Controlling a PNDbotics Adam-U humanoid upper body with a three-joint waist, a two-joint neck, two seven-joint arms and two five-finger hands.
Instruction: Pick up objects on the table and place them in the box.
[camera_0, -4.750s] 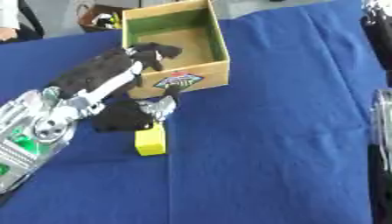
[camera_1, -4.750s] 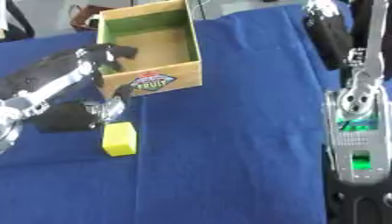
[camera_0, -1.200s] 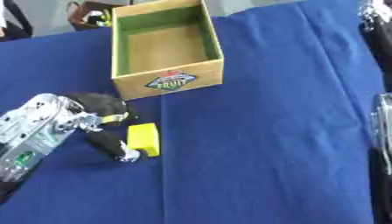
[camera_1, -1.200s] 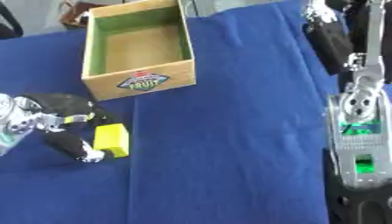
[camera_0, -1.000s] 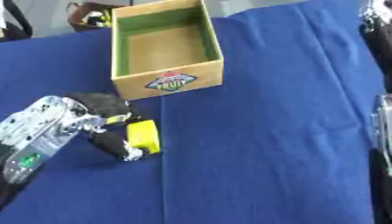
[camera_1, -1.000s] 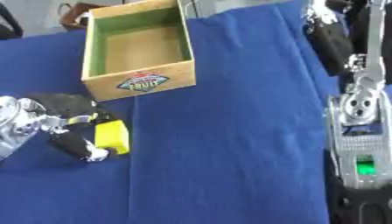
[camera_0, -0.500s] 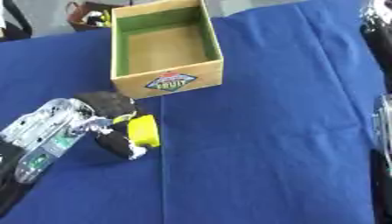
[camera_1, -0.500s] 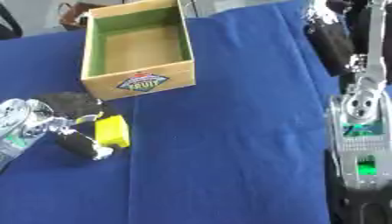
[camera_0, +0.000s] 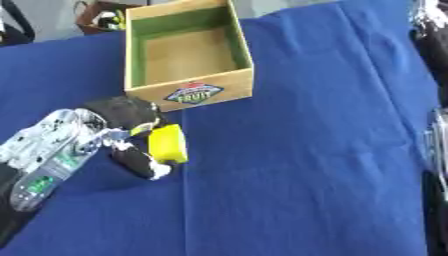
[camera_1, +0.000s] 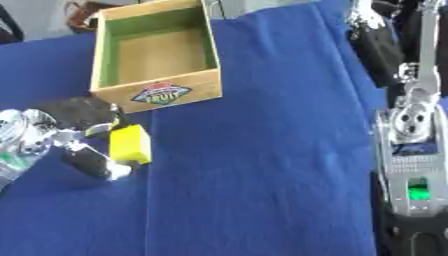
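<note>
A yellow block (camera_0: 167, 144) is pinched between the thumb and fingers of my left hand (camera_0: 122, 120), just in front of the box and a little to its left. It looks raised slightly off the blue cloth. The wooden box (camera_0: 186, 90), green inside with a fruit label on its near wall, stands open at the back centre-left, and its floor shows bare. My right arm (camera_1: 411, 130) hangs along the right edge, and its hand (camera_1: 376, 45) is dark and hard to make out at the upper right.
A blue cloth (camera_0: 306, 150) covers the table. Behind the box's far left corner sits a dark basket-like thing (camera_0: 103, 16) with small objects in it. The right arm's silver forearm fills the right edge.
My left hand has come down and closed on the yellow block. The right arm has stayed put.
</note>
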